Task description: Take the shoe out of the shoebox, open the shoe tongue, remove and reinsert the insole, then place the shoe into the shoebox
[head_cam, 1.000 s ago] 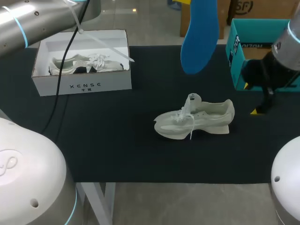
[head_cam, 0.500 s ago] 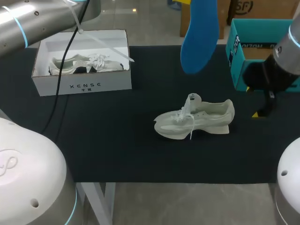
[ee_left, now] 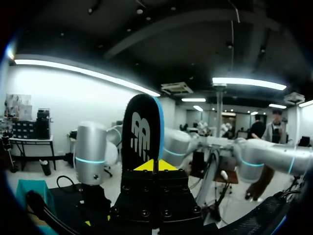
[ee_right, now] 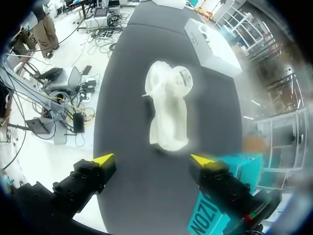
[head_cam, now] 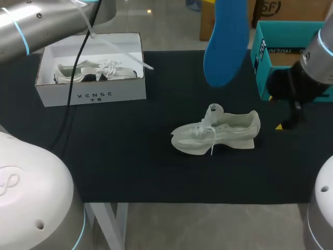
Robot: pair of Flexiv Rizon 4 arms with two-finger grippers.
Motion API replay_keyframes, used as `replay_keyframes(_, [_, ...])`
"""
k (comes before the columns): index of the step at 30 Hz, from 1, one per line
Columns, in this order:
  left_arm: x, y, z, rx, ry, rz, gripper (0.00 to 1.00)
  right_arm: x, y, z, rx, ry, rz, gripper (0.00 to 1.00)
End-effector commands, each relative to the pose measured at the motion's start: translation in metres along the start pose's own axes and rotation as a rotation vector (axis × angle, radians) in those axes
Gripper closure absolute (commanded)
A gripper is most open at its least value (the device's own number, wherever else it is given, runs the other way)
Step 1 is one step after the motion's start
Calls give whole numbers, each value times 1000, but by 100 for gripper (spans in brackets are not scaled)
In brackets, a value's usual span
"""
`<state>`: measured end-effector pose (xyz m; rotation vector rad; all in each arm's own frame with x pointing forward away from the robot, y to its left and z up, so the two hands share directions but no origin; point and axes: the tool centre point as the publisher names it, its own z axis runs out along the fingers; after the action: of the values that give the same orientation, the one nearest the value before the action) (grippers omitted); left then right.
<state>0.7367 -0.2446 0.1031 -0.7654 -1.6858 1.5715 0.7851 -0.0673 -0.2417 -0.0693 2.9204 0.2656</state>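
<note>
A pale grey-white shoe (head_cam: 218, 133) lies on its sole in the middle of the black table mat, toe to the left, laces loose. High above it hangs a blue insole (head_cam: 225, 41), toe end down. My left gripper (ee_left: 155, 165) is shut on the insole (ee_left: 142, 134), whose dark printed face shows in the left wrist view. My right gripper (head_cam: 287, 119) hovers right of the shoe's heel, open and empty. In the right wrist view the shoe (ee_right: 168, 105) lies ahead of the gripper (ee_right: 152, 159), between the lines of its spread fingers.
A white shoebox (head_cam: 91, 94) stands at the back left with a second shoe (head_cam: 96, 70) in it, and shows again as the white shoebox (ee_right: 212, 41) beyond the shoe. A teal box (head_cam: 283, 57) stands at the back right, close behind my right gripper. A black cable (head_cam: 70, 99) hangs over the shoebox.
The insole has drifted a little to the right. My right gripper has shifted slightly left, staying open. The shoe has not moved.
</note>
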Motion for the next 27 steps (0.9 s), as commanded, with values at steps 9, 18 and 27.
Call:
replay_keyframes(9, [24, 4, -4, -4, -88, -46, 100, -13, 18, 10, -11, 9, -24, 0])
replay_keyframes(18, [24, 4, -4, -4, -88, -46, 100, -35, 32, 39, -60, 17, -13, 0])
replay_keyframes(27, [24, 4, -4, -4, -88, -46, 100, -52, 42, 82, -72, 72, -19, 0])
